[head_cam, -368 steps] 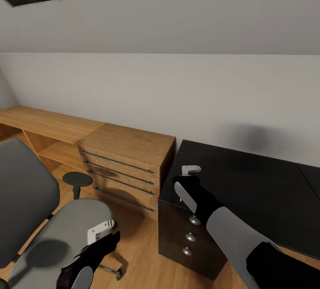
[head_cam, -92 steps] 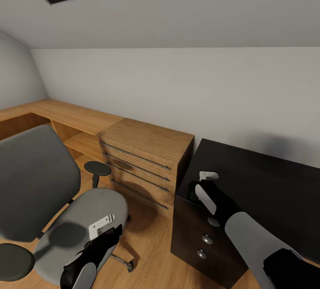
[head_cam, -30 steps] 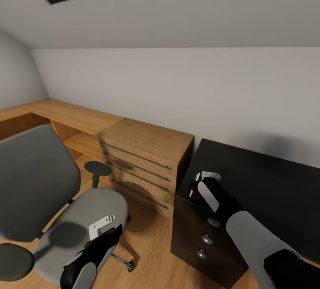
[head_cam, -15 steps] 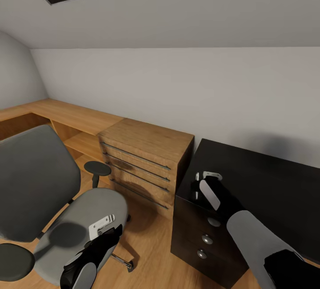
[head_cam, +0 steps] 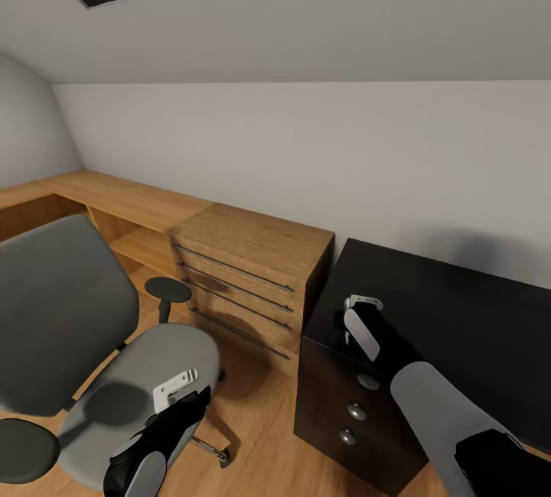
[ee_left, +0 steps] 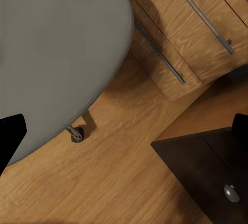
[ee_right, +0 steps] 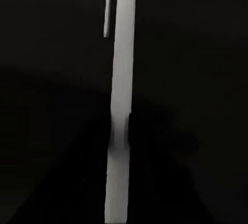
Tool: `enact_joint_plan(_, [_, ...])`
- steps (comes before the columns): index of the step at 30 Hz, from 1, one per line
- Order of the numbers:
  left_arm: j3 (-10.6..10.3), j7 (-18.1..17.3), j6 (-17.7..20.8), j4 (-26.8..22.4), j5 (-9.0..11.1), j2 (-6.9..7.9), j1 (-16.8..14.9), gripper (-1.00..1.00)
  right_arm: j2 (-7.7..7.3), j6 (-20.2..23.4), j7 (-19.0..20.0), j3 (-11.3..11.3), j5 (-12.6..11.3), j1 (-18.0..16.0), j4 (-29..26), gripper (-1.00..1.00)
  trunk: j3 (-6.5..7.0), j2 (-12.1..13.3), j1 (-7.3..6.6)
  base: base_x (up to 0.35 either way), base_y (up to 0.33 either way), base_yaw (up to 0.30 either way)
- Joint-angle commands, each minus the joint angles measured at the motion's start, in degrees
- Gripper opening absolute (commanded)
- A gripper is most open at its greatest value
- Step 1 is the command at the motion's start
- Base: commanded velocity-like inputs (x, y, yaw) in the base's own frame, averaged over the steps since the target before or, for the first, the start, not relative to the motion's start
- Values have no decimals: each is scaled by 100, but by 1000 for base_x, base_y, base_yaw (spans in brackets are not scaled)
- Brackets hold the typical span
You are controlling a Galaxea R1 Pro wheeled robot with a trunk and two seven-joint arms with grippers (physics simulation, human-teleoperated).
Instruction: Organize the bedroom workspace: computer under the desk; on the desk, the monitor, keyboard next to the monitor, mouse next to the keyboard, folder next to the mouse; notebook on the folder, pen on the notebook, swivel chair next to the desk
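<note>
Right wrist view shows the thin white-silver pen [ee_right: 120, 105] upright between dark fingers, so the right gripper [head_cam: 358, 312] seems clamped on it above the glossy black desk [head_cam: 459, 313], at four o'clock in the head view. A loose pinch could drop it and let it roll off the edge. The left gripper [head_cam: 180, 396] hovers over the grey swivel chair [head_cam: 92, 329] at seven o'clock, jaws parted.

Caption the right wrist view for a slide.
White-silver pen seen close up, upright between dark fingers above the glossy black desk.
</note>
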Motion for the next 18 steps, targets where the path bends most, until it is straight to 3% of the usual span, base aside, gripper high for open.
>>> enact_joint_plan(1, [-4,51,9,-9,51,0,-4,100,-3,31,-74,21,-97,-2,220,-100,-7,-3,0,0,0,0])
enact_joint_plan(18, [-5,51,9,-9,51,0,-4,100,-4,40,-74,26,-167,-2,216,-100,-7,-3,0,0,0,0])
